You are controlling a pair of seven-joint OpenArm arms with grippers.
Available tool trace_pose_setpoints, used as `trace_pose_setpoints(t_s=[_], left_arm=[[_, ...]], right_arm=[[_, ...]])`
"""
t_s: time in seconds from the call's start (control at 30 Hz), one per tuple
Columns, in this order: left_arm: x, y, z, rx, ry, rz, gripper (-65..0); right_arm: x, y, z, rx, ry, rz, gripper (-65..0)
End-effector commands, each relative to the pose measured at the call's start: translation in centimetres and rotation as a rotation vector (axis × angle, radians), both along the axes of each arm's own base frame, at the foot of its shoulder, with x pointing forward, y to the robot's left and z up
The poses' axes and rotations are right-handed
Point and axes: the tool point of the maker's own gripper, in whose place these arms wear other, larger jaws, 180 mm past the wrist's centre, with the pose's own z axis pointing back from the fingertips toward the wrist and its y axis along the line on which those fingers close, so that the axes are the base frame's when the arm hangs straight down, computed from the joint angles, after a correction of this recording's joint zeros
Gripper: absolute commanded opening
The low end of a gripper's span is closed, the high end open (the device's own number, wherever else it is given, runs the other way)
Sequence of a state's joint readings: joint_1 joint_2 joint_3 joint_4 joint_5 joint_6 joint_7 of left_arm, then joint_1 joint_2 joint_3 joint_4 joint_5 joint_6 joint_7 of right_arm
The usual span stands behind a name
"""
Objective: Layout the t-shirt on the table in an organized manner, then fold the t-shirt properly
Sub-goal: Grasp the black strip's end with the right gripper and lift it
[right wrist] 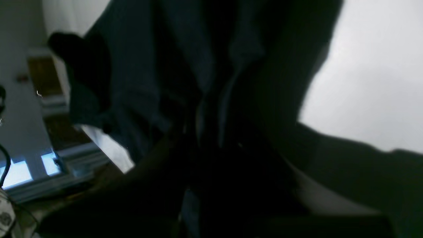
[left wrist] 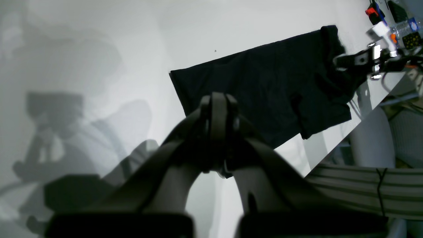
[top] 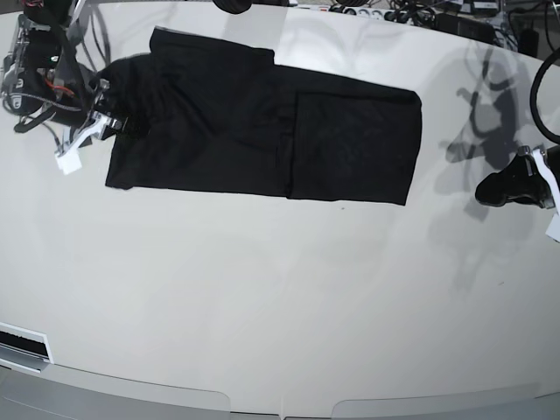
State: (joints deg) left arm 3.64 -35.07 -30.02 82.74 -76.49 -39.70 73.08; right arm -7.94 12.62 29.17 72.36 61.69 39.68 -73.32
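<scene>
The black t-shirt lies flat on the white table as a long folded rectangle at the back. My right gripper is at the shirt's left end. In the right wrist view, dark cloth takes up the middle of the frame and gathers in folds where the jaws close on it. The left wrist view shows the shirt with the right gripper at its far end. My left gripper is shut and empty, hovering over bare table off the shirt's right end.
Cables and small devices line the table's back edge, and more clutter shows beyond the right arm. A white tag hangs off the right arm. The curved front edge runs along the bottom.
</scene>
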Motion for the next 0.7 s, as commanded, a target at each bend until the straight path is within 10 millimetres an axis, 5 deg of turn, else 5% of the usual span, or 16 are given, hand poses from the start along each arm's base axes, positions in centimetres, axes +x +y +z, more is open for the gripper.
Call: trace_pose_setpoints(t_s=[0.0, 0.23, 0.53, 0.67], left_arm=[[0.8, 0.3, 1.6, -0.005, -0.055, 0.002, -65.0], [0.8, 0.3, 1.6, -0.004, -0.054, 0.001, -65.0], [0.8, 0.3, 1.6, -0.005, -0.054, 0.001, -65.0], [0.8, 0.3, 1.6, -0.006, -0.055, 0.001, -65.0]], right_arm=[[1.2, -0.6, 1.8, -0.028, -0.068, 0.018, -65.0], [0.6, -1.4, 6.8, -0.314, -0.213, 0.166, -65.0], [1.0, -6.8, 15.6, -0.709, -0.419, 0.090, -65.0], [1.0, -5.1, 17.3, -0.625, -0.483, 0.076, -65.0]])
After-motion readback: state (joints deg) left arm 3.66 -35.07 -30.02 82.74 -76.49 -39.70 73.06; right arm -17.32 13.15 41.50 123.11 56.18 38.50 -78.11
